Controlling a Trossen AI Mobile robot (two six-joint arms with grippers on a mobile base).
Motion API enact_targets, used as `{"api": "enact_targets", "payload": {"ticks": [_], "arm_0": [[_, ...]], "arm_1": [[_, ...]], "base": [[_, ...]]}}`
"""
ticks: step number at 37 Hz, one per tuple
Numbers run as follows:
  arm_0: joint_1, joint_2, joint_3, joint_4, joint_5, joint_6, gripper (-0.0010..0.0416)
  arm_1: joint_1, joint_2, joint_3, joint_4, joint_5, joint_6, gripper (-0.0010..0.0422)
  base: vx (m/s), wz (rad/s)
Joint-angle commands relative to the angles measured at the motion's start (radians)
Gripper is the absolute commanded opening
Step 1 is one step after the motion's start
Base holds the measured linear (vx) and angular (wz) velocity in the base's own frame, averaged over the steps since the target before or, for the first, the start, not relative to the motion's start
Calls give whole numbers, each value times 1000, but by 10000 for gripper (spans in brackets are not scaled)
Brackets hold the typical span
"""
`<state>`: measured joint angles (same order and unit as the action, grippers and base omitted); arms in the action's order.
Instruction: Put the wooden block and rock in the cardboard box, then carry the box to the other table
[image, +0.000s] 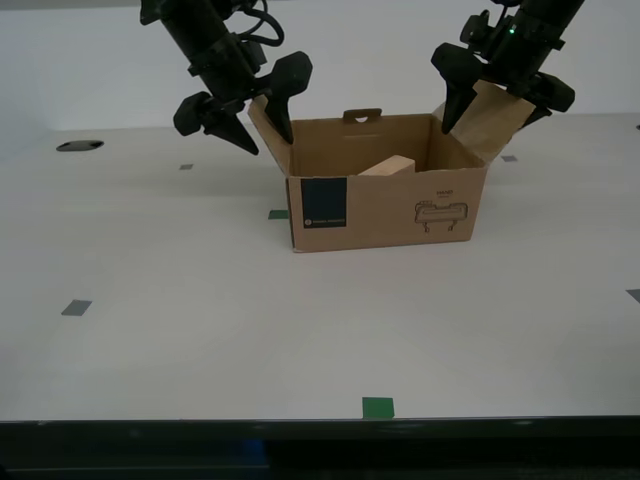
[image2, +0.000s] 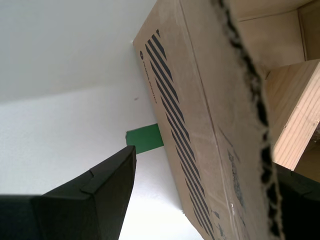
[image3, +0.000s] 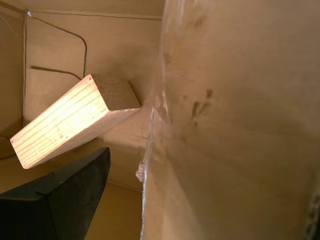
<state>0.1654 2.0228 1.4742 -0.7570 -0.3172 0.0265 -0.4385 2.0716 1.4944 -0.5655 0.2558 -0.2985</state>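
Flaps of cardboard box (image: 385, 195) straddled by wide-open first gripper (image: 497, 103) and second gripper (image: 247, 112). Close both evenly, lift level; wooden block (image: 388, 167) leans inside.

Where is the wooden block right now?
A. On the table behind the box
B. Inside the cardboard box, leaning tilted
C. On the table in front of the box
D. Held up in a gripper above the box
B: the wooden block sits tilted inside the cardboard box, one end poking above the front wall in the exterior view; both wrist views also show it within the box walls.
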Motion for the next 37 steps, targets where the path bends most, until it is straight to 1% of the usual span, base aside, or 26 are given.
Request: {"api": "enact_targets", "payload": {"ticks": [1,5,9,23,29,32,34,37], "arm_0": [[1,0,0,0,-4,1,381],[1,0,0,0,-4,1,357],[2,0,0,1,-4,1,321],[3,0,0,21,-4,0,153],[4,0,0,22,-4,0,69],[4,0,0,21,-4,1,21],[5,0,0,22,-4,0,-7],[5,0,0,20,-5,2,5]], "arm_1": [[-2,2,2,-2,-1,-2,251],[-2,2,2,-2,-3,-3,247],[-1,2,2,-1,-5,-3,222],[-1,2,2,15,-9,-10,60],[-1,2,2,18,-9,-10,-7],[-1,2,2,22,-11,-18,4],[-1,2,2,23,-11,-21,-2],[-1,2,2,22,-11,-24,0]], "base": [[0,0],[0,0],[0,0],[0,0],[0,0],[0,0],[0,0],[0,0]]}}
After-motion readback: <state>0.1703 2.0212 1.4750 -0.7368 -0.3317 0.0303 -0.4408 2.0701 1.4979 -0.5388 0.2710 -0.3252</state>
